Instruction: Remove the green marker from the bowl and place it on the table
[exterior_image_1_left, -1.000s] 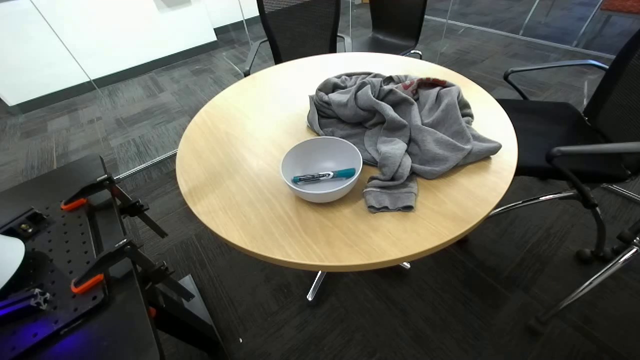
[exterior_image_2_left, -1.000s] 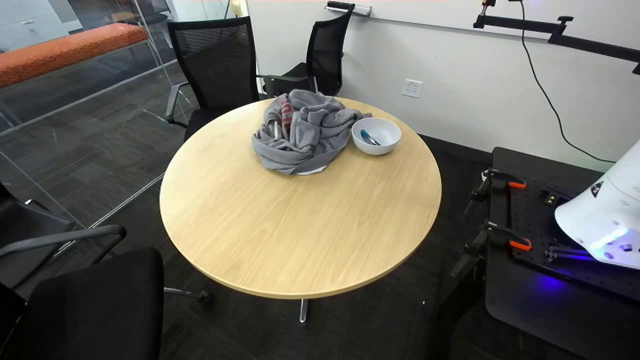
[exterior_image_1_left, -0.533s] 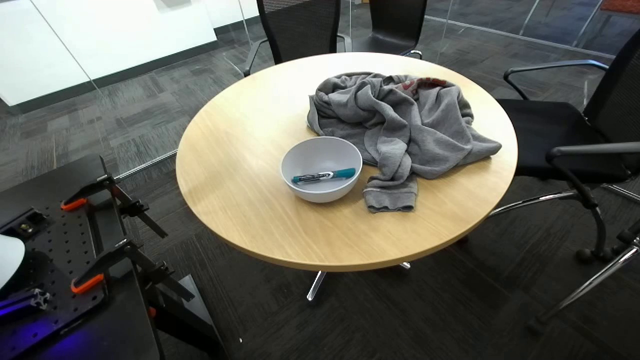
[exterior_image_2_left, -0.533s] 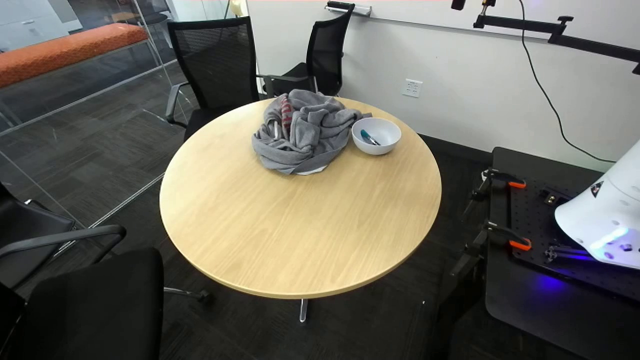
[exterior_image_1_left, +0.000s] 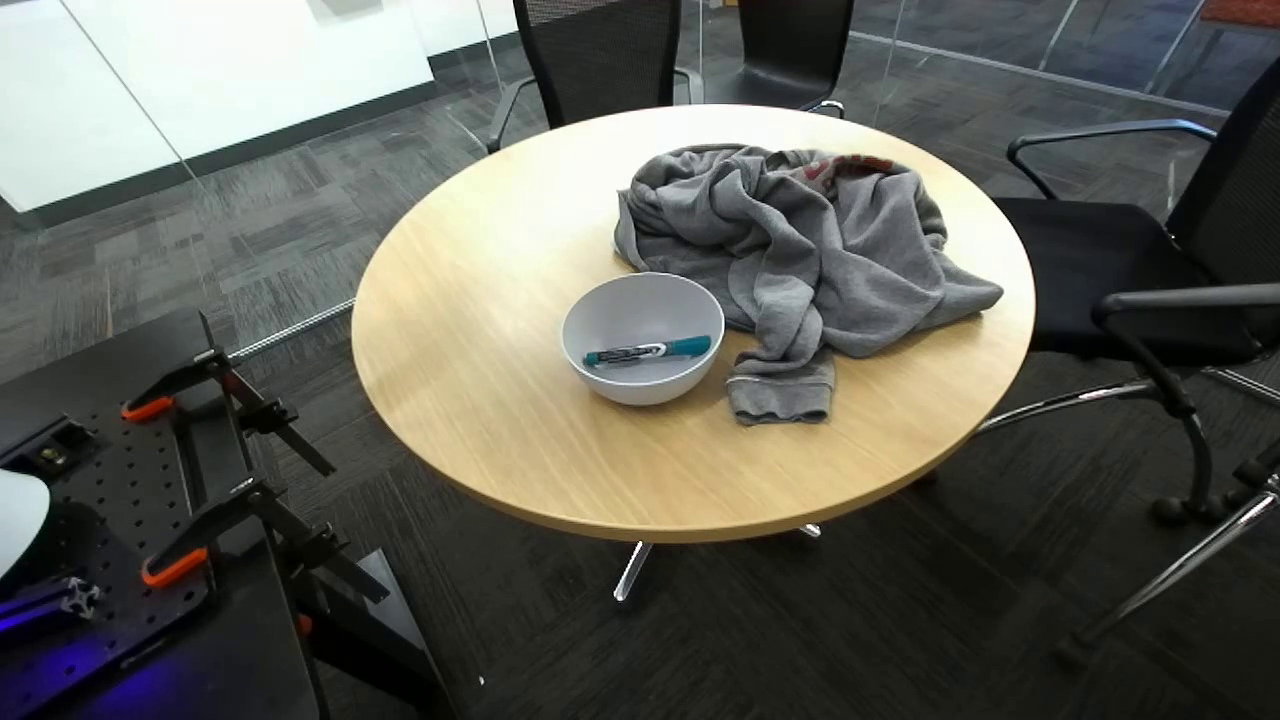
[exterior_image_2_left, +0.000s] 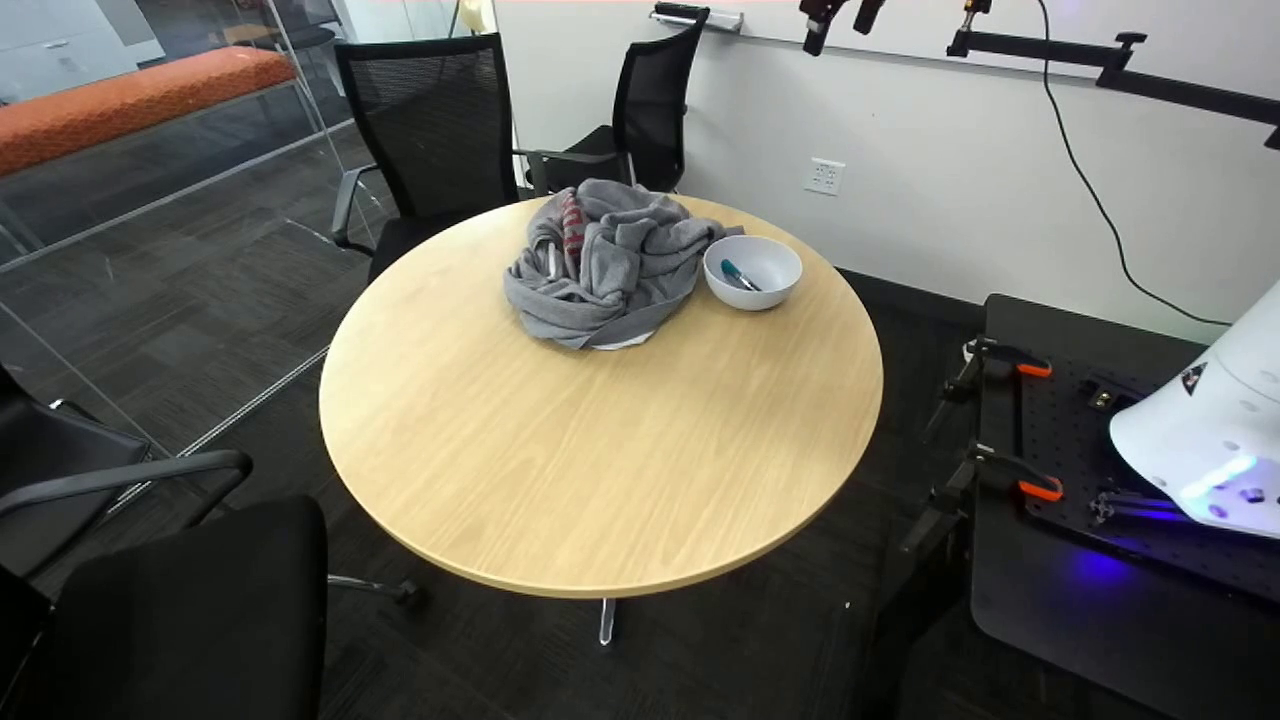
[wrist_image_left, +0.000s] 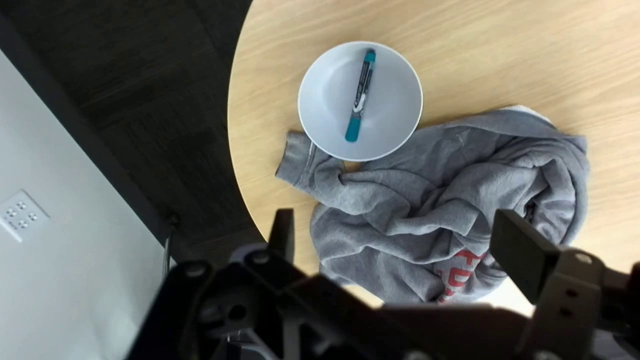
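Note:
The green marker, teal with a printed label, lies inside the white bowl in both exterior views, leaning across its inside. The bowl stands upright on the round wooden table. In the wrist view the marker and bowl are at the upper middle, ahead of the fingers. My gripper is open and empty, with its fingers wide apart over the grey sweater. In an exterior view its fingertips hang at the top edge, high above the table.
A crumpled grey sweater lies against or close beside the bowl, also in the wrist view. Chairs stand around the table. A black stand with orange-tipped clamps carries the arm's white base. A wall with an outlet is behind.
My gripper has come down into view at the top of an exterior view and moved left; only one fingertip showed half a second ago. Marker, bowl and sweater have not moved.

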